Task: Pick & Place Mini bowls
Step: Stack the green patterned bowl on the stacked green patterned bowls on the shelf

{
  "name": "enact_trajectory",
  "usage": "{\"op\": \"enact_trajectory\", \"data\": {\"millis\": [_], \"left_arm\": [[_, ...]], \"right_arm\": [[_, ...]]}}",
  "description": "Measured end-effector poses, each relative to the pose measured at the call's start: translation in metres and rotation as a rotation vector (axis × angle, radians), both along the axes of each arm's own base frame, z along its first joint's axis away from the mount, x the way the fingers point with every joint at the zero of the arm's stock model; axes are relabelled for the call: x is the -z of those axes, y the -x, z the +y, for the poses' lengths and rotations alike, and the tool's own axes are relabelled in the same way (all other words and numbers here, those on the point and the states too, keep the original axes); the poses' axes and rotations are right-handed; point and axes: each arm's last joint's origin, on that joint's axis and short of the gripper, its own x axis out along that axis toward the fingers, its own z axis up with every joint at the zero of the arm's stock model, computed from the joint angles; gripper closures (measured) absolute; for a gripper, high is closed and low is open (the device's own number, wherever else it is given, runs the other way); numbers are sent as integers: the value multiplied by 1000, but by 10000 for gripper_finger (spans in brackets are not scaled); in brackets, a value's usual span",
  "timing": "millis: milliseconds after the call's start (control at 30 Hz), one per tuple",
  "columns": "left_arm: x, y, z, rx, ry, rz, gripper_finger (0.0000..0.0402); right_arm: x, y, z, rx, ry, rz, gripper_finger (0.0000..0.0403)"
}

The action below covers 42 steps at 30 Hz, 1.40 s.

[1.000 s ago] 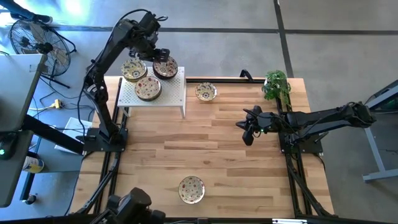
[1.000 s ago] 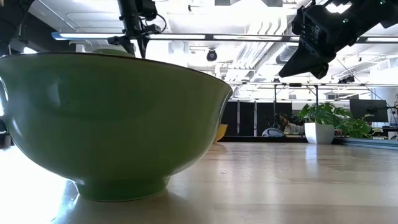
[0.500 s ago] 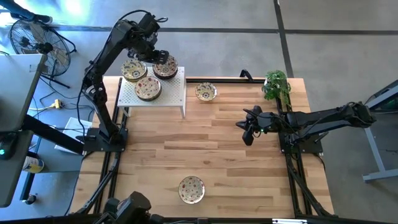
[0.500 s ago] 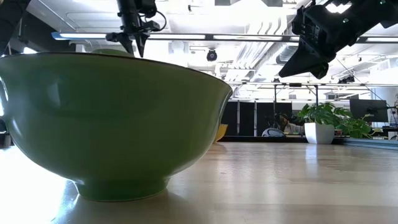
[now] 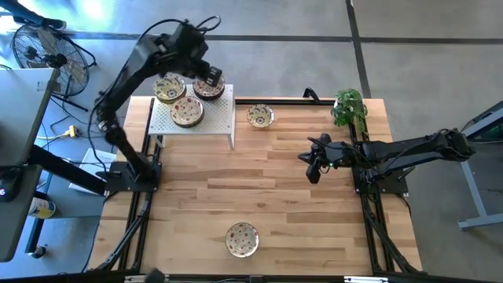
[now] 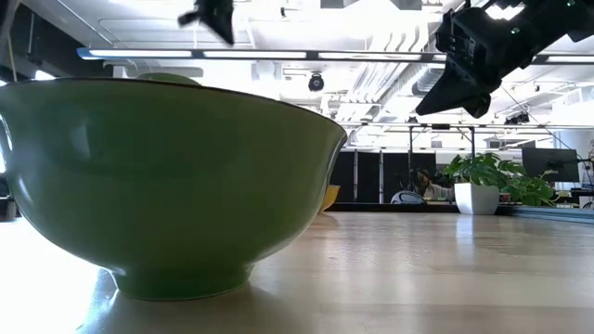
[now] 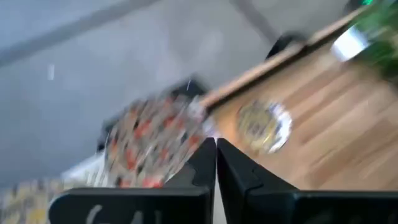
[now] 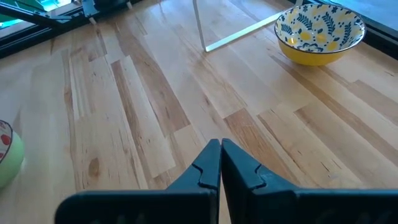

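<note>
L gripper point(image 7: 216, 163) closed, empty | above red mini bowl point(image 7: 153, 144) | rack point(image 5: 212, 118)

i see open wood across the middle of the table point(image 5: 267, 189). obstacles: the white rack point(image 5: 192, 118) with mini bowls point(image 5: 187, 112) at the far left corner, a yellow bowl point(image 5: 260, 116) just beside it, a plant point(image 5: 350, 106) far right, one bowl point(image 5: 242, 238) near the front edge.

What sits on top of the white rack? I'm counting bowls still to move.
Three piles of mini bowls sit on the white rack; the left gripper covers part of one, so pile depths are unclear.
</note>
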Motion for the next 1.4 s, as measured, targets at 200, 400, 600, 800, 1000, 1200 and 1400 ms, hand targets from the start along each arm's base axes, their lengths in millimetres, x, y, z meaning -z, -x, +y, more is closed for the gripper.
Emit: {"op": "enact_trajectory", "data": {"millis": [200, 400, 600, 800, 1000, 1200, 1400], "left_arm": [[-24, -16, -59, 179, -166, -84, 390], [-25, -31, -117, 391, -163, -79, 399], [-15, -43, -175, 563, -117, -89, 400], [25, -53, -232, 665, 33, -3, 401], [77, -63, -287, 775, 225, 59, 401], [130, -66, -327, 805, 396, 43, 401], [178, -64, -347, 697, 518, 26, 388]], "right_arm": [[-2, -1, -2, 10, 6, -21, 402], [-5, -3, -10, 29, 17, -51, 402], [-5, -3, -16, 24, 1, -57, 401], [-5, -3, -15, 14, -5, -56, 401], [-5, -3, -14, -30, -14, -54, 402], [-5, -4, -13, -69, -35, -54, 402], [-4, -4, -12, -96, -54, -51, 401]]}}
